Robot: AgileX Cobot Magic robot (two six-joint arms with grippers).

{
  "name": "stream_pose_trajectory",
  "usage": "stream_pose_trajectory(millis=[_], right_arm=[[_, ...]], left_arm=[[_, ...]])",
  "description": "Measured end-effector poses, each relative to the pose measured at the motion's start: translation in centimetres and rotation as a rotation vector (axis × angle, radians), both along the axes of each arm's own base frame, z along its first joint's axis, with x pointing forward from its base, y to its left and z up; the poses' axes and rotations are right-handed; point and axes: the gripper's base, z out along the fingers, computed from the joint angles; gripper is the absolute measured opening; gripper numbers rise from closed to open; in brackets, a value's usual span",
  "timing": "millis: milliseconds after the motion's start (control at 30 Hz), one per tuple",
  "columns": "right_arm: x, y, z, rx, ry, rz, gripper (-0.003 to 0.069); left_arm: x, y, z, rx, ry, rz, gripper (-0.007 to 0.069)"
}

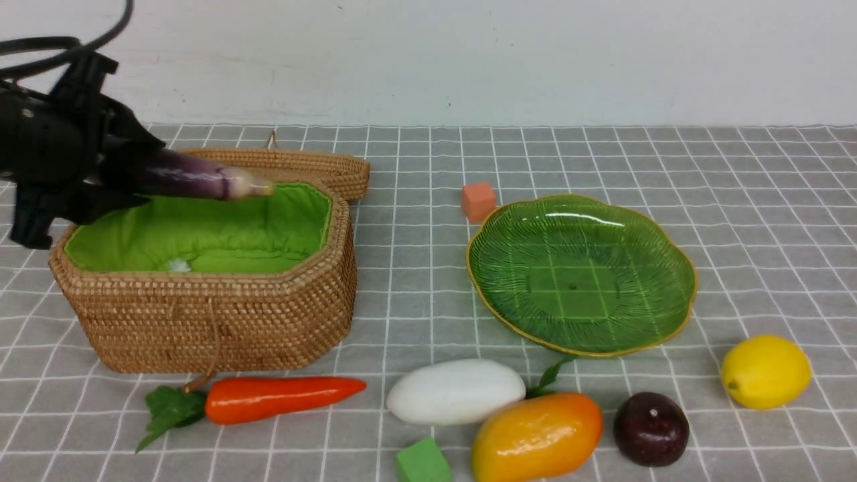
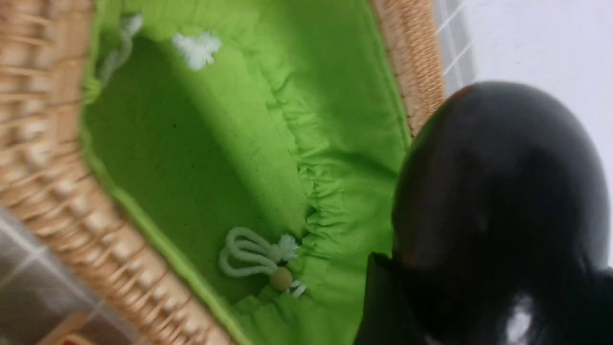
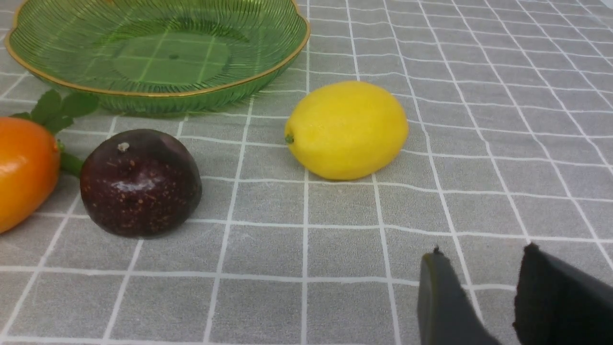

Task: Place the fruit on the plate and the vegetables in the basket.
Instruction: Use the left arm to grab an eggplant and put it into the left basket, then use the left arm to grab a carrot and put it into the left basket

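Note:
My left gripper [image 1: 114, 177] is shut on the dark purple eggplant [image 1: 191, 177] and holds it level above the open wicker basket [image 1: 221, 321]. In the left wrist view the eggplant [image 2: 498, 206] fills the near side over the basket's green lining [image 2: 201, 158]. The green leaf-shaped plate [image 1: 581, 271] is empty. The carrot [image 1: 274, 397], the white vegetable [image 1: 455, 391], the mango [image 1: 535, 436], the round purple fruit [image 1: 651, 428] and the lemon [image 1: 765, 371] lie on the cloth at the front. My right gripper [image 3: 483, 256] is open and empty, low over the cloth near the lemon [image 3: 347, 129] and the purple fruit [image 3: 140, 183].
A small orange cube [image 1: 479, 201] sits behind the plate. A small green cube [image 1: 422, 462] lies at the front edge beside the mango. The basket's lid [image 1: 301, 167] hangs behind its back wall. A white drawstring cord [image 2: 254, 258] lies inside the lining.

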Motion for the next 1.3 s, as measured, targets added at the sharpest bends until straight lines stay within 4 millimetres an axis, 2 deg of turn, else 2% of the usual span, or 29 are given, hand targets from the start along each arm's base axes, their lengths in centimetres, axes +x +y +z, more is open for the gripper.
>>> stream_pose_trajectory(millis=[100,200,300,400,467,500,533,567,600,633,733,800,867,967,1000,1033,1133,1300], right_arm=[[0.0,0.0,0.0,0.000,0.000,0.000,0.0244],[0.0,0.0,0.0,0.000,0.000,0.000,0.0244],[0.0,0.0,0.0,0.000,0.000,0.000,0.0244],[0.0,0.0,0.0,0.000,0.000,0.000,0.0244],[0.0,0.0,0.0,0.000,0.000,0.000,0.0244],[0.0,0.0,0.0,0.000,0.000,0.000,0.0244],[0.0,0.0,0.0,0.000,0.000,0.000,0.0244],[0.0,0.0,0.0,0.000,0.000,0.000,0.0244],[0.0,0.0,0.0,0.000,0.000,0.000,0.0244],[0.0,0.0,0.0,0.000,0.000,0.000,0.0244],[0.0,0.0,0.0,0.000,0.000,0.000,0.0244],[0.0,0.0,0.0,0.000,0.000,0.000,0.0244],[0.0,0.0,0.0,0.000,0.000,0.000,0.0244],[0.0,0.0,0.0,0.000,0.000,0.000,0.0244],[0.0,0.0,0.0,0.000,0.000,0.000,0.0244],[0.0,0.0,0.0,0.000,0.000,0.000,0.0244],[0.0,0.0,0.0,0.000,0.000,0.000,0.0244],[0.0,0.0,0.0,0.000,0.000,0.000,0.0244]], left_arm=[[1.1,0.1,-0.8,-0.001,0.016,-0.005,0.0541],[1.3,0.1,-0.9,0.047,0.008,-0.043,0.0619],[1.2,0.1,-1.0,0.108,0.000,-0.100,0.0640],[0.8,-0.2,-0.7,0.221,-0.004,-0.243,0.0633],[0.1,-0.7,-0.2,0.342,-0.024,-0.410,0.0617],[-1.0,-1.8,0.7,0.481,-0.072,-0.620,0.0590],[-1.3,-2.2,1.0,0.515,-0.088,-0.675,0.0587],[-2.7,-4.0,1.9,0.637,-0.161,-0.895,0.0559],[-4.0,-5.5,2.8,0.689,-0.221,-1.026,0.0538],[-4.3,-6.1,3.1,0.712,-0.247,-1.069,0.0533],[-8.0,-12.0,4.0,0.829,-0.372,-1.451,0.0472],[-9.0,-13.6,3.7,0.873,-0.363,-1.544,0.0454],[-10.3,-15.7,1.9,1.034,-0.276,-1.666,0.0437],[-11.1,-16.7,-0.5,1.170,-0.196,-1.721,0.0433],[-11.4,-16.8,-2.4,1.271,-0.151,-1.730,0.0432],[-11.5,-16.8,-2.7,1.281,-0.143,-1.739,0.0432],[-11.7,-16.2,-6.4,1.407,-0.149,-1.730,0.0432],[-10.4,-15.2,-9.0,1.491,-0.233,-1.615,0.0440]])
